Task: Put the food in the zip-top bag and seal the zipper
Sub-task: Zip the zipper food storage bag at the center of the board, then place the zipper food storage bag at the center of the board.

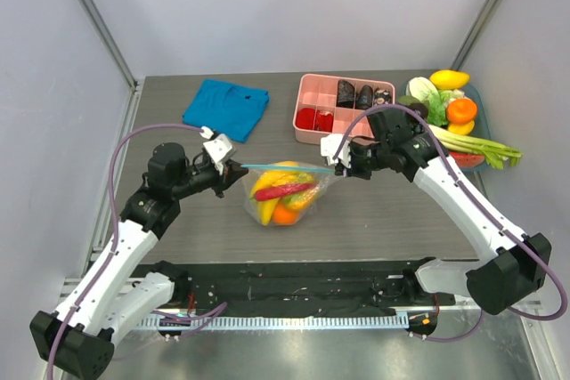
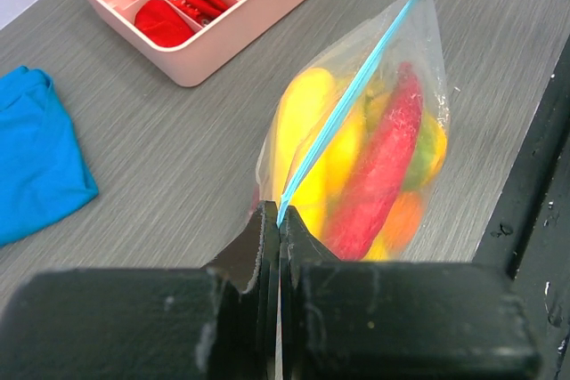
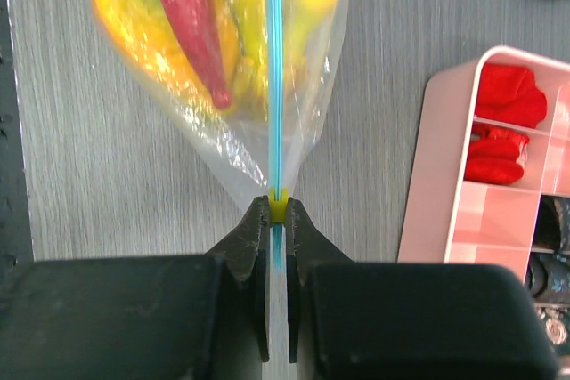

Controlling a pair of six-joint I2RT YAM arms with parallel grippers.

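One bag (image 1: pixel 317 186), food (image 1: pixel 283 195) inside, stretched between two grippers: left gripper (image 1: pixel 239 166) pinches one zipper (image 1: pixel 285 166) end, right gripper (image 1: pixel 332 165) pinches the other.

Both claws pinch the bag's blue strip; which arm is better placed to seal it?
Probably right: the right gripper pinches the yellow piece at its end of the zipper, perhaps a slider it could pull along. The left gripper only anchors the other end.

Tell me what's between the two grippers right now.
The bag of food is there, its blue zipper stretched straight from the left gripper to the right gripper, each pinching one end. The top view shows it best.
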